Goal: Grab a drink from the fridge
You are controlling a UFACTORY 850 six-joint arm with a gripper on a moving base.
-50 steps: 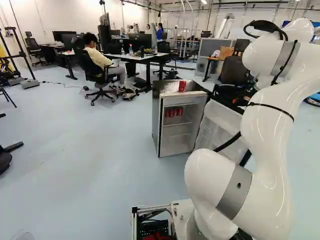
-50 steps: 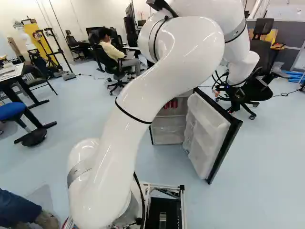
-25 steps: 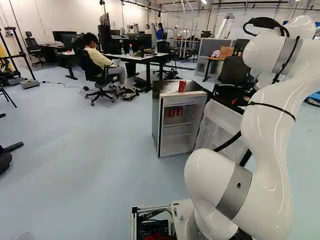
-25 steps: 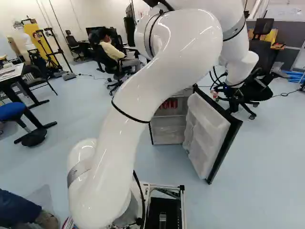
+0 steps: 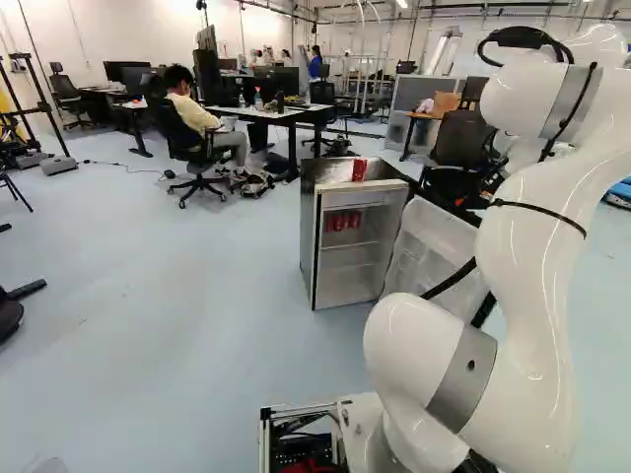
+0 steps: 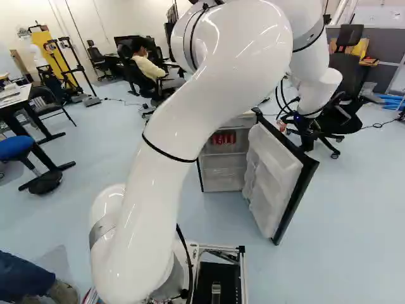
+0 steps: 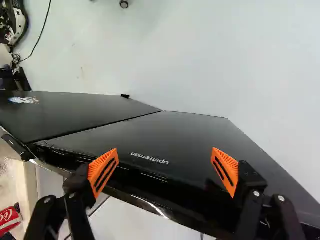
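We are holding our gripper wide open and empty by the open door of the fridge; red cans are standing inside it, another can on top.

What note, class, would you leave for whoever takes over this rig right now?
End effector: open, holding nothing, over the fridge door.
Drinks: red cans stand on an upper shelf inside the fridge; another red can is on its top.
Done: door stands open.
Left: probably clear the door, reach in, grip a can, bring it out.
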